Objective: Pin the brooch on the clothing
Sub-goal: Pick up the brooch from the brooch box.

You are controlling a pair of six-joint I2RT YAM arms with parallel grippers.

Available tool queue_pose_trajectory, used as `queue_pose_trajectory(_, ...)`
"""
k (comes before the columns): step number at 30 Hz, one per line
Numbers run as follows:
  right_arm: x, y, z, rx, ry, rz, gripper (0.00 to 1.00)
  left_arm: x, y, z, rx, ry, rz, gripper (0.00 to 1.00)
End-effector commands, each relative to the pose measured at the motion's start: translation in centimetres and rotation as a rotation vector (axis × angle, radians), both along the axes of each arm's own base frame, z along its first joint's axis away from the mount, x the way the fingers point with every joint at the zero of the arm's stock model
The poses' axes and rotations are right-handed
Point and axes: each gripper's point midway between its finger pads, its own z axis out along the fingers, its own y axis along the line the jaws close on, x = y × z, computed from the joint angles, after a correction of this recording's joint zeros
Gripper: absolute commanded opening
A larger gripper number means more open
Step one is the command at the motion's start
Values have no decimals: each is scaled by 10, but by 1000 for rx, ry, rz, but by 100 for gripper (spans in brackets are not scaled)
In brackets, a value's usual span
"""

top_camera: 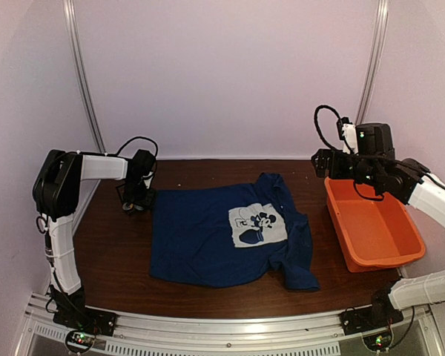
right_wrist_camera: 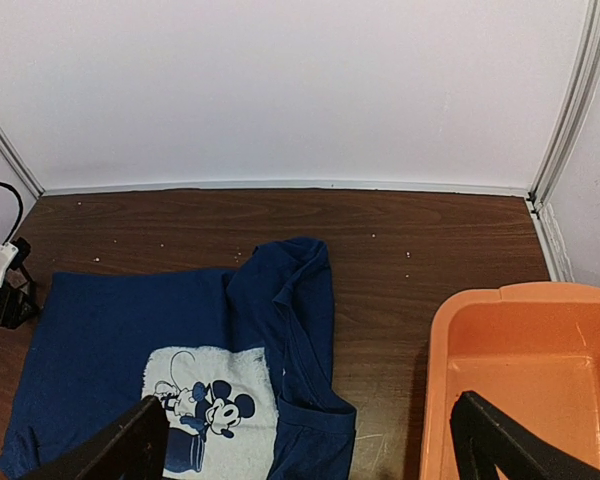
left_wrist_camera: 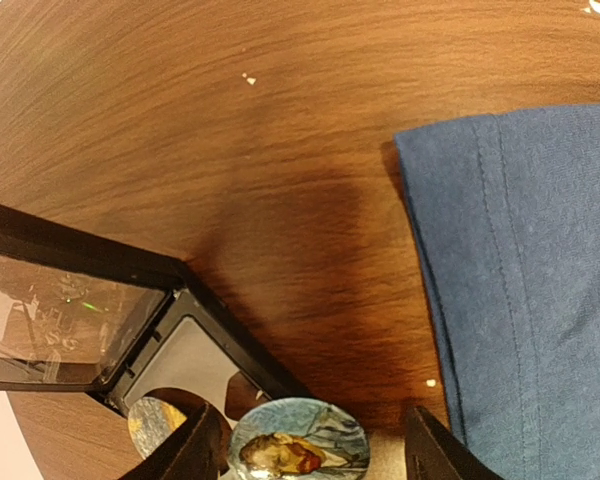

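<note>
Left gripper [left_wrist_camera: 312, 430] is low near the table's [top_camera: 111, 252] far-left corner, jaws standing apart around the brooch [left_wrist_camera: 298, 447]. One of its fingers [left_wrist_camera: 185, 452] is at the brooch's rim, the other stands clear of it with a gap, so we note nothing gripped. The brooch faces up toward the wrist camera. It is a round badge seen as an oval, its long axis running from finger to finger, with a painted yellowish and red figure on grey-blue. Just beside it a black hinged box [left_wrist_camera: 170, 345] lies open, clear lid toward the left edge. The T-shirt [top_camera: 208, 237] lies flat mid-table, long axis left to right, hem toward the left edge and near the brooch but apart from it, neck end rumpled toward the right edge, mouse print up. Right gripper [right_wrist_camera: 305, 445] hangs high above the orange tub's [top_camera: 374, 222] far-left corner, at the table's right edge, jaws spread wide and empty.
</note>
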Motion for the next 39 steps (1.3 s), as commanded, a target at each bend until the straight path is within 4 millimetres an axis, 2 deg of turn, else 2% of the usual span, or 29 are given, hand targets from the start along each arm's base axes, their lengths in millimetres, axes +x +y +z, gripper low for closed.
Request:
queue_pose_trajectory(1, -4, -6, 9, -1, -21, -10, 100, -5, 8, -12, 28, 32, 27, 64)
queue_pose_trajectory(17, -3, -5, 9, -1, -21, -9, 100, -7, 12, -14, 44, 36, 36, 61)
queue_pose_trajectory(39, -2, -5, 7, -5, -16, -12, 100, -4, 9, -7, 29, 21, 37, 47)
